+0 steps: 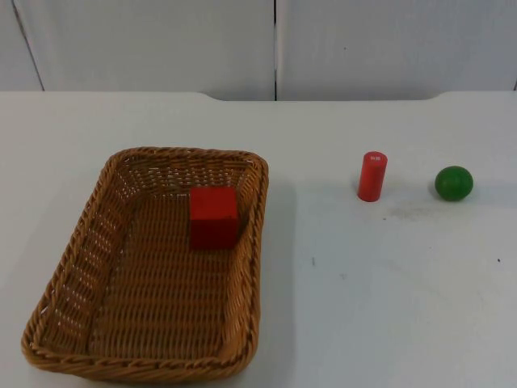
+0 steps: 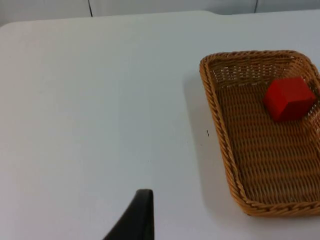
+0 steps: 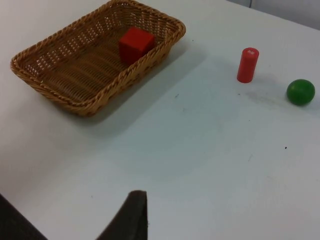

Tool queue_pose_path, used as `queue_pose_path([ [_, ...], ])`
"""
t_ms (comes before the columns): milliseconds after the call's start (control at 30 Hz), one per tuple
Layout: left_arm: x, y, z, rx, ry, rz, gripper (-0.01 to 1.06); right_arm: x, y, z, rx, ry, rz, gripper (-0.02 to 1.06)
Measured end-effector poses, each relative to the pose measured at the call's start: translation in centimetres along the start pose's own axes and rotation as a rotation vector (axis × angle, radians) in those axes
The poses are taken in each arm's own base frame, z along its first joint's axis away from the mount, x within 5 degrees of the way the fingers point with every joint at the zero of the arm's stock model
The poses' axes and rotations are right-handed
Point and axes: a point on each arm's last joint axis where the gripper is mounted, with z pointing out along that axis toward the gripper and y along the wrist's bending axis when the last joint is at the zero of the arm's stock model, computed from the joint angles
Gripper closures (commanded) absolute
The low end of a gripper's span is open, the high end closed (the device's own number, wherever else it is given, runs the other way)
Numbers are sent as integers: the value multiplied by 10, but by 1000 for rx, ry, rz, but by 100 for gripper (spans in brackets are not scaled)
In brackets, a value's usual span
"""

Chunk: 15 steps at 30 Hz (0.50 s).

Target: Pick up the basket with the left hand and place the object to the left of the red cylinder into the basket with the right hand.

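Note:
A brown wicker basket (image 1: pixel 77 259) rests flat on the white table at the left. A red cube (image 1: pixel 214 217) lies inside it, near its far right corner. To the basket's right a red cylinder (image 1: pixel 372 175) stands upright, and a green ball (image 1: pixel 454 183) sits further right. My left gripper (image 2: pixel 137 217) hangs over bare table, well apart from the basket (image 2: pixel 215 110) and the cube (image 2: pixel 289 98). My right gripper (image 3: pixel 130 215) is held back over the table, far from the basket (image 3: pixel 55 50), the cube (image 3: pixel 136 43), the cylinder (image 3: pixel 247 65) and the ball (image 3: pixel 300 92).
The white table top (image 1: pixel 363 307) ends at a grey partition wall (image 1: pixel 161 40) behind the objects. A faint smudge (image 1: pixel 412 212) marks the table in front of the cylinder and the ball.

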Motion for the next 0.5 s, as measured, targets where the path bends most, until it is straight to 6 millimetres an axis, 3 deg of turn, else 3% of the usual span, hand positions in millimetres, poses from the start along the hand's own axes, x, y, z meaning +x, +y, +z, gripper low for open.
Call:
queue_pose_path([
  [500,0,0,0,0,1,0,0,0,1,0,-6,-2,3,-1],
])
